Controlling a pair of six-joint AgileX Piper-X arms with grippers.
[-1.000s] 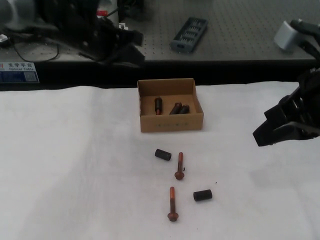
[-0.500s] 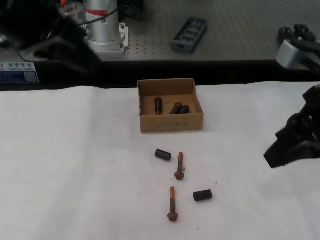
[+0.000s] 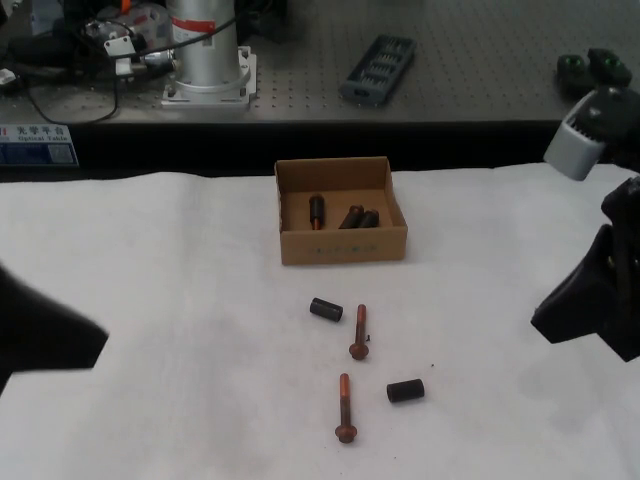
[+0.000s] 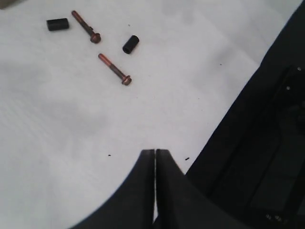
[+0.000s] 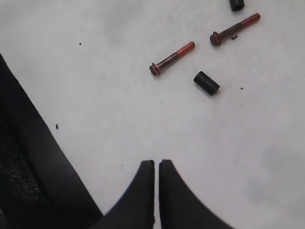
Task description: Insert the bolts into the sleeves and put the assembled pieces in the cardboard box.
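Two copper bolts point(image 3: 359, 331) point(image 3: 345, 408) and two black sleeves point(image 3: 326, 309) point(image 3: 405, 390) lie loose on the white cloth in front of the cardboard box point(image 3: 342, 244). Several dark assembled pieces point(image 3: 357, 217) rest inside the box. My left gripper point(image 4: 155, 152) is shut and holds nothing. It hovers over the cloth well away from the nearer bolt point(image 4: 114, 69) and sleeve point(image 4: 130, 44). My right gripper point(image 5: 156, 163) is also shut and holds nothing, some way from the bolt point(image 5: 172, 58) and sleeve point(image 5: 206, 83).
The left arm point(image 3: 45, 335) shows as a dark shape at the front left, the right arm point(image 3: 595, 300) at the right edge. Behind the cloth, a perforated bench carries a metal post point(image 3: 205, 50) and a dark tray point(image 3: 378, 66).
The left arm has swung from the back left down to the front left of the cloth. The right arm has stayed near the right edge. Bolts, sleeves and box have not moved.
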